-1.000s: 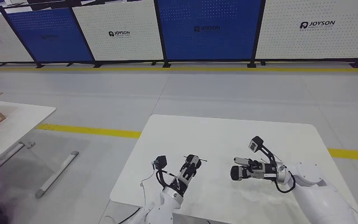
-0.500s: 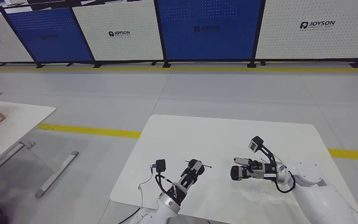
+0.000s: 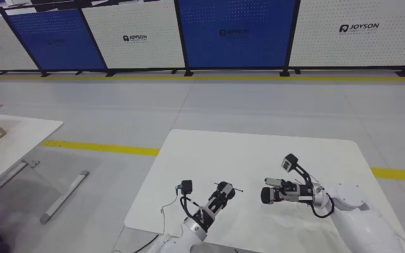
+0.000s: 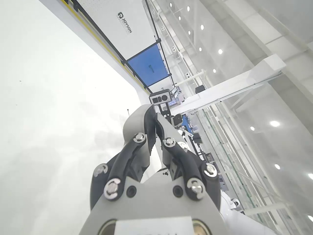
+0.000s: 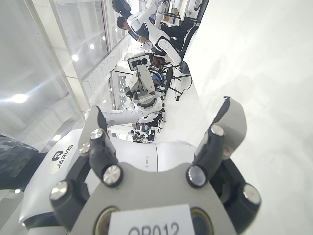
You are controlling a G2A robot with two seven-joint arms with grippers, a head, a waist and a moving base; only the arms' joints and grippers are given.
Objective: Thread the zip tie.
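Left gripper [image 3: 226,191], clamped on the zip tie [image 3: 218,184], has edged toward the wide-apart right gripper [image 3: 264,195], which probably must catch the free end next.

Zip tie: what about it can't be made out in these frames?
Top view: the zip tie is a thin dark sliver at the left claw, too small to tell head from tail.
Left wrist view: the shut fingers hide the gripped stretch.
Top view: from above, its height against the open right claw cannot be judged.
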